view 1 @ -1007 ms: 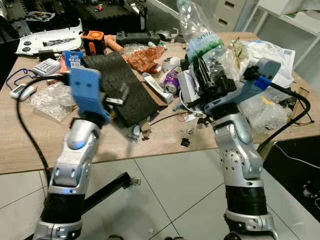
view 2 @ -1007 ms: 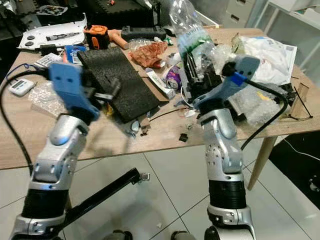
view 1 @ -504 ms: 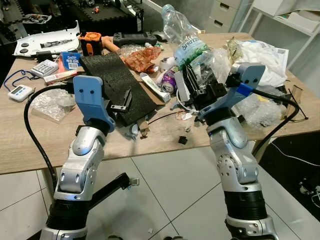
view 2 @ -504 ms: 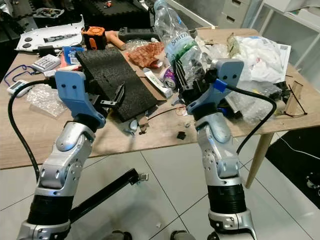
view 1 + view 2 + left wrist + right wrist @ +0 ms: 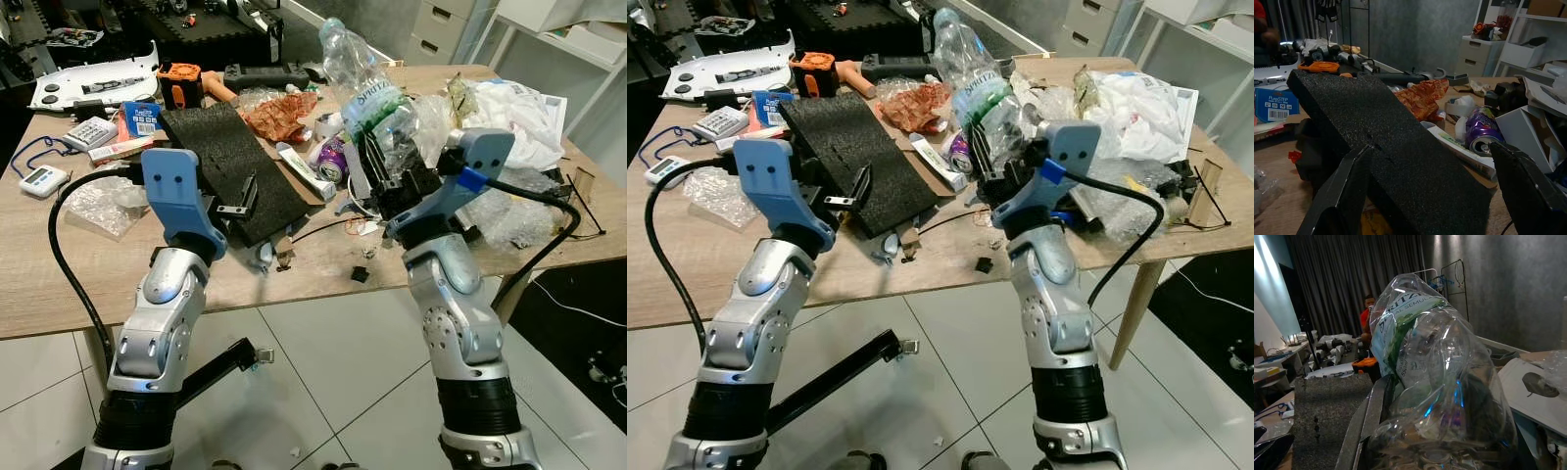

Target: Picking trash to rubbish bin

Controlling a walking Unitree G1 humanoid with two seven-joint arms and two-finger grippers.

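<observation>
The right claw [image 5: 387, 162] is clamped on a crumpled clear plastic bottle [image 5: 364, 83] with a green label, holding it upright and lifted above the cluttered counter [image 5: 59, 284], presumably so it clears the other litter on its way to a rubbish bin. From the bottle, a purple drink can [image 5: 335, 159] lies just below and towards the robot's left, beside a flattened tube [image 5: 302, 168]. The left claw [image 5: 245, 196] hangs with its fingers spread wide, empty, at the near edge of the black foam sheet [image 5: 230, 166] that lies well to the left of the bottle, perhaps ready for the next piece. Against the frame a second ago, the bottle sits lower and more upright in view, and the table has hardly shifted, so the right claw has moved.
</observation>
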